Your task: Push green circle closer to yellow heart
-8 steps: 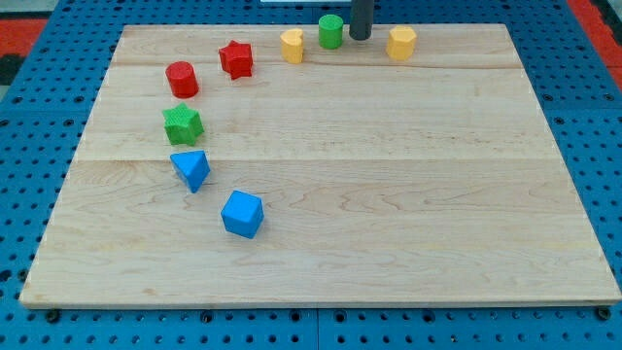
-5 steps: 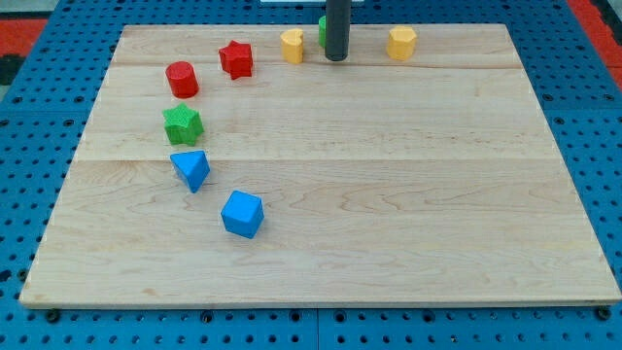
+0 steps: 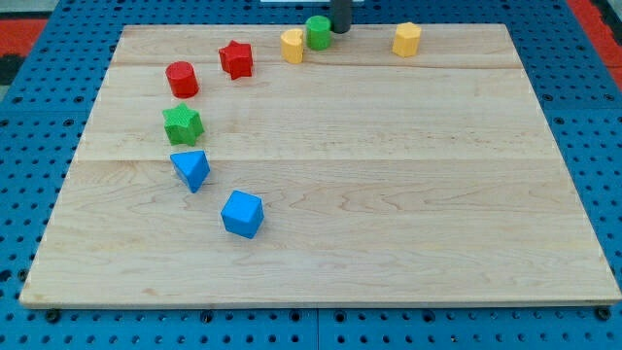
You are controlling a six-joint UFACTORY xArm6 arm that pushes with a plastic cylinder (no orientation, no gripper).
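**Even, bright light, sharp focus**

Bright diffuse light is falling from above, washing the pale wooden worktop [image 3: 389,194] evenly. Blocks are casting only faint, short shadows. A mild sheen is showing on the wood; nothing is blurring, and edges are staying straight without visible distortion

Top edge of board [image 3: 389,194], from view's left: heart [image 3: 292,46] touching circle [image 3: 318,32]; my tip [image 3: 340,29] just right of circle; hexagon [image 3: 406,39] well apart rightward. Left side held remaining blocks in a descending arc.

Green circle [image 3: 318,32], yellow heart [image 3: 293,45], red star [image 3: 236,59], blue cube [image 3: 242,214], pale wooden board [image 3: 389,175].
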